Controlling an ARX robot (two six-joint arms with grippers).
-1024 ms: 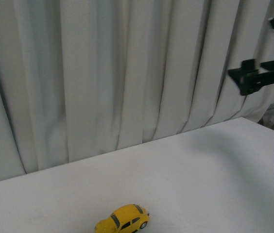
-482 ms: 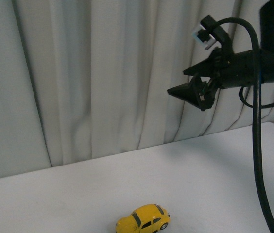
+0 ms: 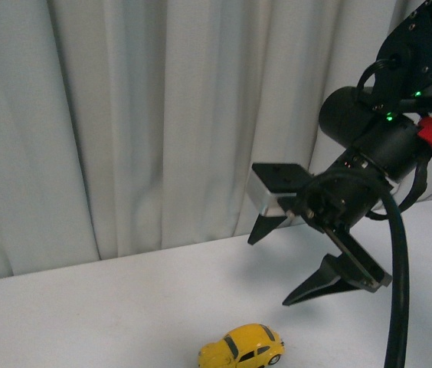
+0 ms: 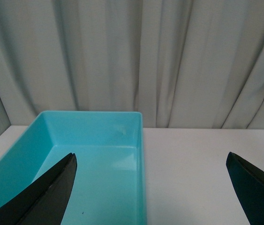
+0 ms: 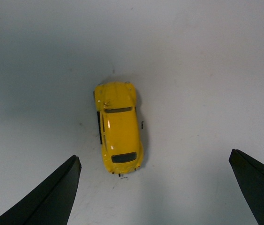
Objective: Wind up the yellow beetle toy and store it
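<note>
Both jaws of the right gripper [image 3: 268, 272] were spread; the glossy yellow beetle toy [image 5: 119, 127] was judged light, slippery, best pinched across its sides

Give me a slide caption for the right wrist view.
Open right end effector hovers above the yellow beetle toy.
</note>
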